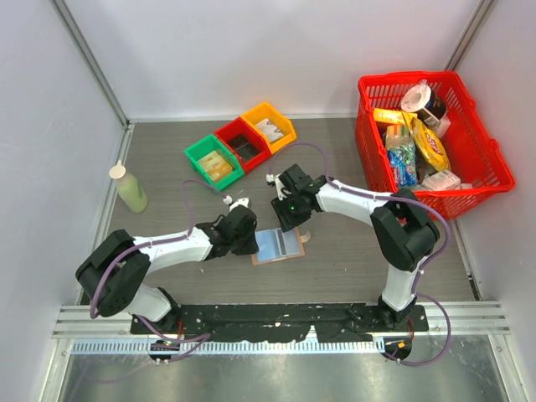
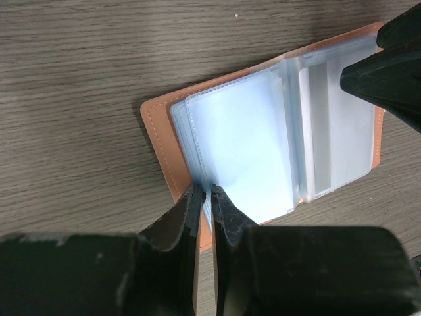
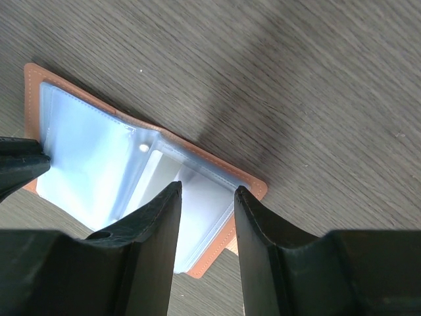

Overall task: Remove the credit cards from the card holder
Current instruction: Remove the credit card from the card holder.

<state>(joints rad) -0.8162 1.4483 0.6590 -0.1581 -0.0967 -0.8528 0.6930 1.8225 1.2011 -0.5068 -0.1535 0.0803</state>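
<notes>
Left pincer [image 2: 209, 192]: nearest the lens in the left wrist view; fingers clenched to a slit on the near edge of a clear sleeve leaf of the card holder, at its left half.
Card holder [image 2: 156, 125]: lies spread open and flat on the bench, tan leather cover underneath, pale blue-grey frosted sleeves facing up; it sits between the two pincers.
Sleeves [image 2: 243, 141]: several leaves stacked on the holder's left half, one more on the right half; a central fold runs between them.
Grey strip [image 2: 321, 125]: shows through the right-hand sleeve of the card holder; cannot tell if it is a card.
Credit cards: cannot make them out through the frosted plastic.
Right pincer [image 3: 207, 189]: released, fingers well apart, straddling the card holder's right half from above; whether the tips touch the sleeve, cannot tell.
Bench [image 1: 167, 167]: grey wood-grain top carrying the card holder.
Green bin [image 1: 194, 157], red bin [image 1: 228, 130], yellow bin [image 1: 255, 110]: in a slanted row beyond the card holder, well apart from it.
Red basket [image 1: 477, 198]: far right of the card holder, packed with groceries.
Bottle [image 1: 131, 191]: pale green, upright, well left of the card holder.
</notes>
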